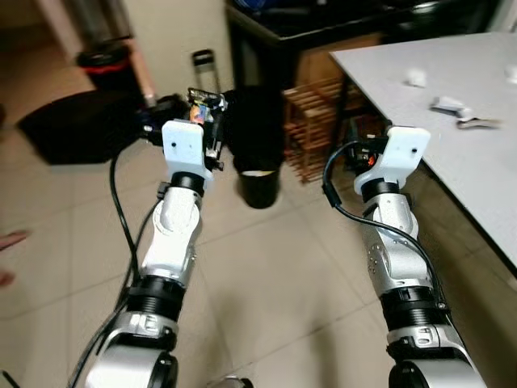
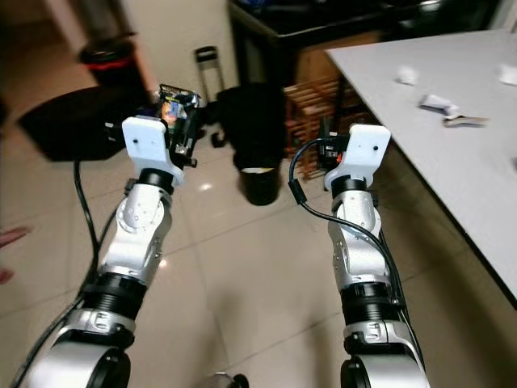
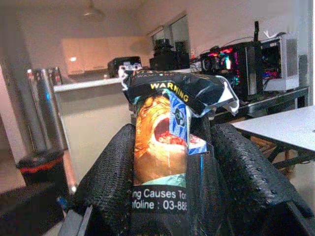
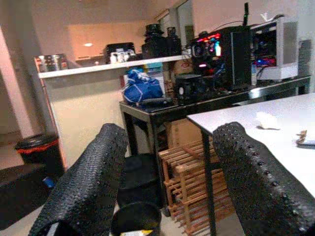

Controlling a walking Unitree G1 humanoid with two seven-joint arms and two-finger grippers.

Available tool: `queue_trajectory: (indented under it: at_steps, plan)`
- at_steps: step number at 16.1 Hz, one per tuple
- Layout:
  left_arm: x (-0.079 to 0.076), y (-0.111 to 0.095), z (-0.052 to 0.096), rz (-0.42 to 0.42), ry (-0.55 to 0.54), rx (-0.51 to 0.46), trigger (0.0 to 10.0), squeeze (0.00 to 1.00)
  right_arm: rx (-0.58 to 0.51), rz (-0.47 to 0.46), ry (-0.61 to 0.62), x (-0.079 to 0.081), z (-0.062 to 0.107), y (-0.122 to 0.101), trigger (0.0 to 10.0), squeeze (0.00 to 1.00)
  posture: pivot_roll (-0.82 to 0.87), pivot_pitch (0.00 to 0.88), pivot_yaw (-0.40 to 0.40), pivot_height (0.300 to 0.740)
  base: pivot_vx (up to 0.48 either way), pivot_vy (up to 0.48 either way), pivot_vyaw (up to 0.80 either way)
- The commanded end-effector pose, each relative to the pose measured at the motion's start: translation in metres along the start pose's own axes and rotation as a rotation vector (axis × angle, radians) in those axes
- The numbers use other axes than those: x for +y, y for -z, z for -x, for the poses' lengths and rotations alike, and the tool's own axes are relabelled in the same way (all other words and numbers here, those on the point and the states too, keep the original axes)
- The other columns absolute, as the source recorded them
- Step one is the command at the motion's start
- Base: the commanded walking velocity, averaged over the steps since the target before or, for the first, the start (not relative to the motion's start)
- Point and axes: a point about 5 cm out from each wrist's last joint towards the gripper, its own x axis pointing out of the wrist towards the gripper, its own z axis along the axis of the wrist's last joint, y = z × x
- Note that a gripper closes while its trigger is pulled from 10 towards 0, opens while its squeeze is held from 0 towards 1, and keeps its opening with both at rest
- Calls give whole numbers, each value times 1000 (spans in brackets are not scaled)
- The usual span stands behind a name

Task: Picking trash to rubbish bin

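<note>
My left gripper [image 1: 203, 109] is shut on a crumpled cigarette pack [image 3: 165, 147] printed with a warning picture, held upright between both black fingers [image 3: 110, 182]. It hangs in the air to the left of a small black rubbish bin [image 1: 258, 186] standing on the tiled floor, which has pale trash inside. The bin also appears low in the right wrist view [image 4: 135, 219]. My right gripper [image 4: 172, 182] is open with nothing between its fingers, raised beside the white table's near corner. Crumpled white scraps [image 1: 460, 109] lie on the table.
A white table [image 1: 468, 162] runs along the right. A wooden rack [image 1: 315, 129] and a black shelf unit stand behind the bin. A black bag [image 1: 77, 125] and a red-rimmed bin [image 1: 105, 61] sit at the far left. A person's bare feet show at the left edge.
</note>
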Motion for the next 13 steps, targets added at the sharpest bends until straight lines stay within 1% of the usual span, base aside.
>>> queue_trajectory:
  at_steps: [1, 4, 13]
  plan:
    - [0, 0, 0, -11, 15, 8, 10000, 0, 7, -12, 0, 0, -1, 0, 10000, 0, -67, 69, 80, 740, 0, 0, 0]
    - [1, 2, -1, -23, 11, 28, 10000, 0, 12, -12, -9, 0, -2, 0, 10000, 0, -69, 70, 78, 740, 0, 0, 0]
    - [0, 4, 0, -23, 9, 41, 10000, 0, 25, -10, -46, 3, -1, 1, 10000, 0, -68, 76, 71, 740, 321, 0, 0]
